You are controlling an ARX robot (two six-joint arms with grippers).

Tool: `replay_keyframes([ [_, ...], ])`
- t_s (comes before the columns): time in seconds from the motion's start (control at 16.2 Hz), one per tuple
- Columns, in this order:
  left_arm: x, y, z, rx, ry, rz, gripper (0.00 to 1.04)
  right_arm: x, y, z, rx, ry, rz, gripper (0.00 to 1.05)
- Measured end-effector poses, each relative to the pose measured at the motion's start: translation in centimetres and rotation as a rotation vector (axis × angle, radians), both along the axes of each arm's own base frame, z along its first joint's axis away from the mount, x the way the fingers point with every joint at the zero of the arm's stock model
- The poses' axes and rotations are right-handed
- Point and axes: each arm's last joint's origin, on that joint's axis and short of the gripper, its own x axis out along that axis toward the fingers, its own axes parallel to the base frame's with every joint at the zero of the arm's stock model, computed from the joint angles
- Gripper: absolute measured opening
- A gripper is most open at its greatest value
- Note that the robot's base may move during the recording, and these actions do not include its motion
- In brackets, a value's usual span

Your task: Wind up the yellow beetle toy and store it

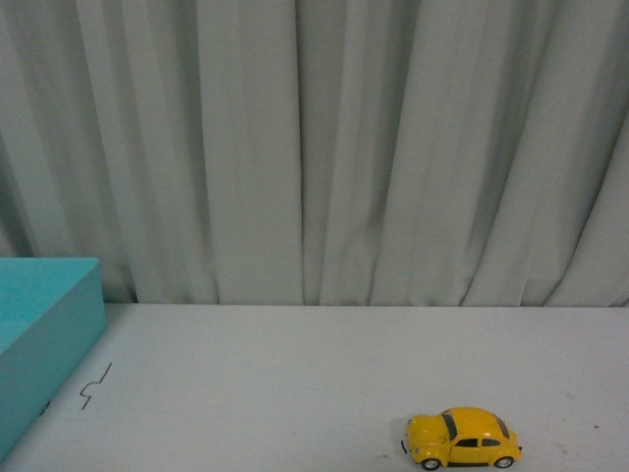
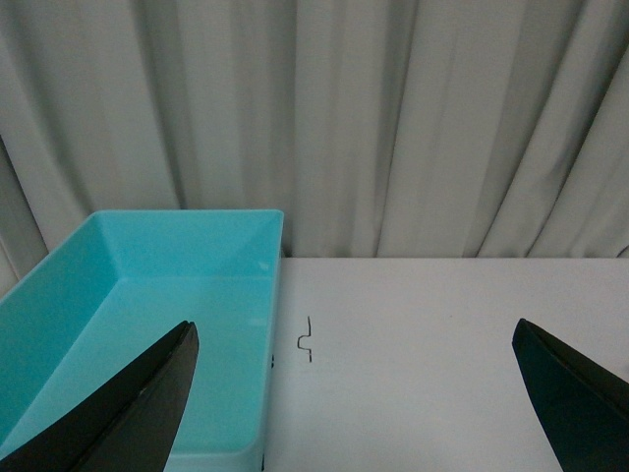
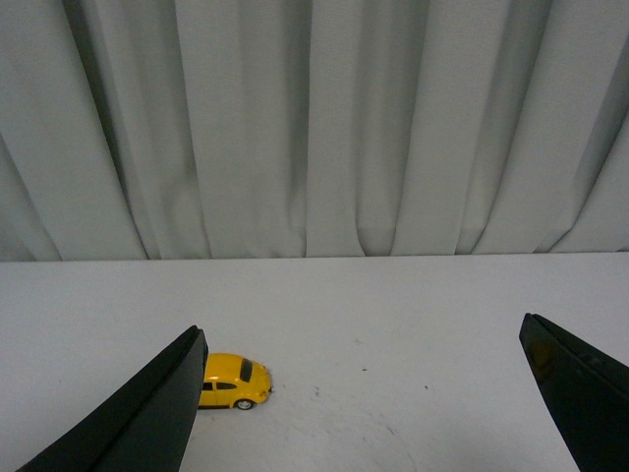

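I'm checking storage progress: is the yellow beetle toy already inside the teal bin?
No, the yellow beetle toy stands on the white table, well apart from the teal bin.

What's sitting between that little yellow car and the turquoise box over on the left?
Nothing visible blocks it. Between the yellow beetle toy and the turquoise bin lies bare white table, with only a thin dark squiggle near the bin.

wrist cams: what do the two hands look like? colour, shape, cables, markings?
Both look alike: the left hand and the right hand each show two matte black fingers, flat blades tapering to a point. No cables, markings or labels are visible on them.
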Motion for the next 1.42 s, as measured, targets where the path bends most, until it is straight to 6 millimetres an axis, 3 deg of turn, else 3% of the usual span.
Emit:
replay_keyframes([
  [1.42,0.00,0.00,-0.01,0.000,0.001,0.000,0.98,0.00,0.00,0.00,0.000,0.000,0.000,0.98],
])
